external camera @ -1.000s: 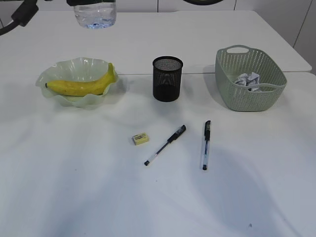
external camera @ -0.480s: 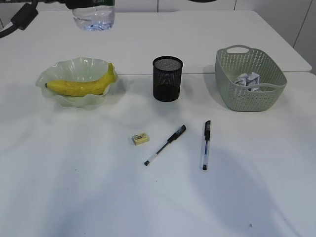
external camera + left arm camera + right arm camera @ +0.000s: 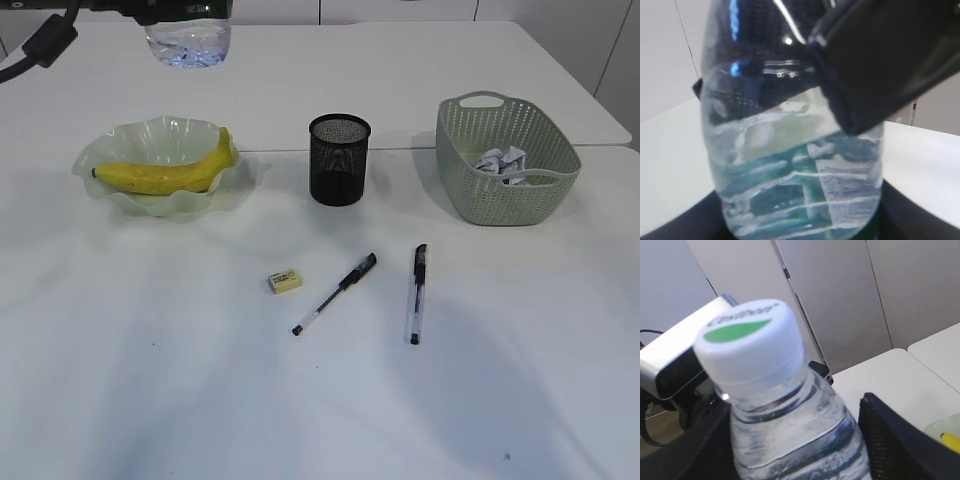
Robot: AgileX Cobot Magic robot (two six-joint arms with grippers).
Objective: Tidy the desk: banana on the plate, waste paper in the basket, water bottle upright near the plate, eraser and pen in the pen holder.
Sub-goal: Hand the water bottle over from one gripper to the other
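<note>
The clear water bottle hangs in the air at the far left, above and behind the plate, which holds the banana. My left gripper holds the bottle's labelled body. My right gripper holds the bottle below its white cap, a finger on each side. The yellow eraser and two pens lie on the table in front of the black mesh pen holder. Crumpled paper lies in the green basket.
The table's back section joins along a seam behind the plate and holder. A dark cable of the left arm hangs at the top left corner.
The bottle has moved slightly lower at the top of the exterior view. The dark part of the right arm at the top edge has gone out of view.
</note>
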